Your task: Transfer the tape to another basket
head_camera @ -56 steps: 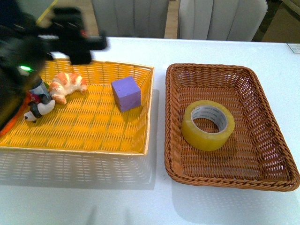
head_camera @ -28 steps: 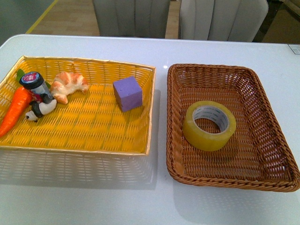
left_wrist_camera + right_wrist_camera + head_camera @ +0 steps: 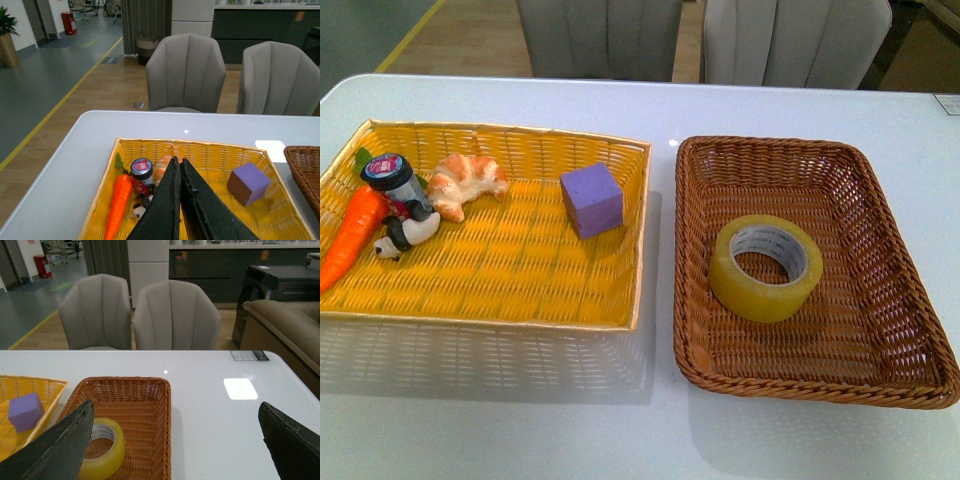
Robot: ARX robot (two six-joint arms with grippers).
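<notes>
Nearest on white worktop (image 3: 520, 430): brown wicker basket (image 3: 895, 330) on right, yellow basket (image 3: 510, 290) on left, set side by side with narrow gap; tape (image 3: 766, 267) lying flat in brown basket, hole up, left of centre, clear of walls; seen too in right wrist view (image 3: 102, 452); in yellow basket, carrot (image 3: 350, 235) along left wall, small panda figure (image 3: 402, 235) just beside it, dark jar with printed lid (image 3: 392, 180) touching carrot top, croissant (image 3: 466, 182) next to jar, purple cube (image 3: 591, 199) near right wall, apart from rest; neither arm in front view; left fingers (image 3: 175, 200) pressed together, nothing between, short of yellow basket; right fingers (image 3: 65, 450) spread wide, empty, short of brown basket; farthest, two grey chairs (image 3: 790, 40) behind worktop.
</notes>
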